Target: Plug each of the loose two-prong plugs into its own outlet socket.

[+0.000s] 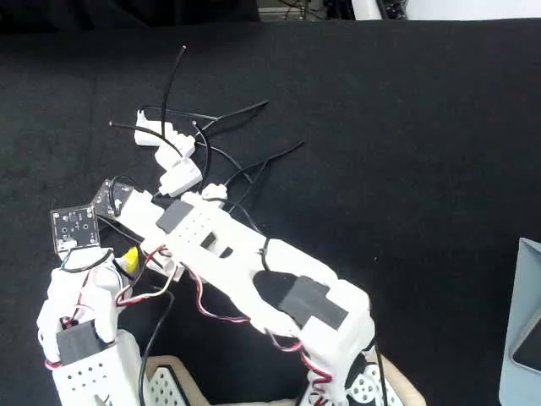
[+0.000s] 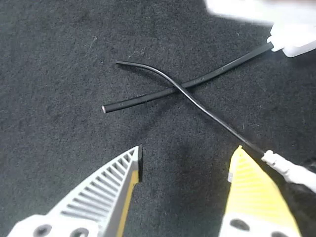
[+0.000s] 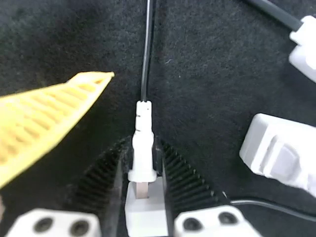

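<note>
Right gripper (image 3: pixel 143 148) is closed narrow on one white plug (image 3: pixel 142 153), with its two dark ribbed fingers (image 3: pixel 101 182) pressing the plug's sides. The plug is slim, with a ribbed collar where one thin black cord (image 3: pixel 147 54) leaves it and runs straight away past the fingertips. At the plug's other end a metal prong (image 3: pixel 141 190) meets a white socket block (image 3: pixel 144 215) set deep between the fingers. How far the prong is seated cannot be told. Off to one side of this gripper lie two more white pieces, the nearer one (image 3: pixel 276 153) blocky and the farther one (image 3: pixel 303 47) joined to a black cord. A yellow finger (image 3: pixel 54 113) of the other arm stands just beside the held plug.

Left gripper (image 2: pixel 188 148) is spread wide and holds nothing. Beyond its fingertips two black cords cross on the black tabletop (image 2: pixel 59 59). One is a thick cord (image 2: pixel 143 99) with a cut free end. The other is a thin cord (image 2: pixel 222 122) ending in the held white plug (image 2: pixel 289 170) just beside the yellow finger. From above, a tangle (image 1: pixel 182 178) of at least three white pieces with their cords lies ahead of both grippers.
</note>
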Robot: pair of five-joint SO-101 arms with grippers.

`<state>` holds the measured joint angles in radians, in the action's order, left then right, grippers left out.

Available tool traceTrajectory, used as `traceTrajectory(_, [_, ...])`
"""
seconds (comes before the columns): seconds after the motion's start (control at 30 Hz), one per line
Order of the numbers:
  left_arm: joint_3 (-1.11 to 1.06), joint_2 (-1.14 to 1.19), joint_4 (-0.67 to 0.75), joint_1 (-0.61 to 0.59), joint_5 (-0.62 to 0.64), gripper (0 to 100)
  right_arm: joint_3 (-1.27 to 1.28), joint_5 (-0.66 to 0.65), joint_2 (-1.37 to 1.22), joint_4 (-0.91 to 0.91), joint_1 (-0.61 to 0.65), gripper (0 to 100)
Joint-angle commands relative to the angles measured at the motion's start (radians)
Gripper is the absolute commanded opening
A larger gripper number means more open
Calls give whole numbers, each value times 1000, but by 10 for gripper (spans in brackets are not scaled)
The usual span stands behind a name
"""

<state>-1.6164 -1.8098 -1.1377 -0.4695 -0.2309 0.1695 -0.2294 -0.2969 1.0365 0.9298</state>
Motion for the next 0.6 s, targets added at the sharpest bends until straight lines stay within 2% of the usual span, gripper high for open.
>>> traceTrajectory(0.0, [12, -8, -11, 2, -5, 289, 1, -8, 176, 26, -11, 11])
traceTrajectory(0.13, [21, -9, -3, -45, -2, 289, 113, -3, 329, 12, -11, 11])
traceTrajectory(0.57, [76, -9, -3, -54, 63, 289, 634, -2, 845, -311, -12, 11])
